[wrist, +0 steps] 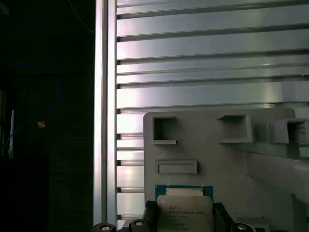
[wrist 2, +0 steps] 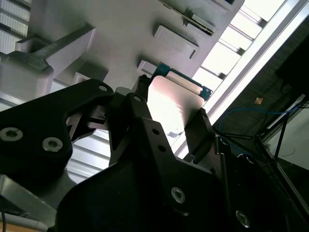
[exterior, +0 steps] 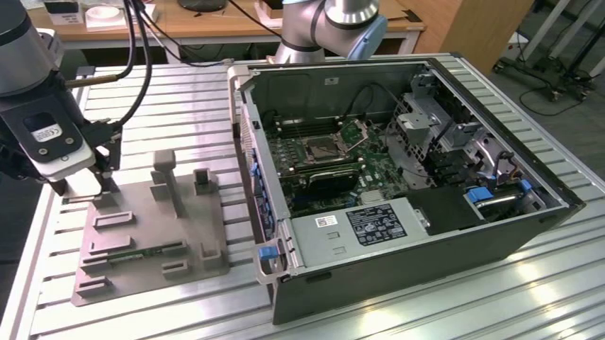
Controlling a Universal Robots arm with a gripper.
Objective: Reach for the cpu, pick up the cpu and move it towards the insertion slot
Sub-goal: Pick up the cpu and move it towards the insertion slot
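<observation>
Ribbed aluminium tabletop (exterior: 170, 85), w/ an open PC case (exterior: 492, 234) lying on its side on the exterior view's right and a grey plastic fixture (exterior: 142, 219) on the exterior view's left. We read the layout as deliberate. The case has its side panel off, so the motherboard (exterior: 283, 159) faces up and can be reached from above. The fixture's blocks and pockets keep each part at a known spot.

The gripper (exterior: 90, 188) is up over the fixture's far-left corner, well apart from the case. In both wrist views the cpu (wrist: 185, 209) sits between its fingers (wrist 2: 197, 133), metal face up, green board edge showing on the far side. The fingers press on two opposite edges, so we judge the gripper closed on the chip. That edge hold makes sense: it leaves the lid and the underside untouched and keeps the chip flat and square for seating.

The cpu is lifted off the fixture, not just clamped in place. It is held well above the fixture's surface, just beside a shallow rectangular recess (wrist: 177, 166).

The insertion slot (exterior: 325, 148) is inside the case, approx. mid-board, a silver frame w/ a dark centre. None of the travel from the fixture to it is done.
</observation>
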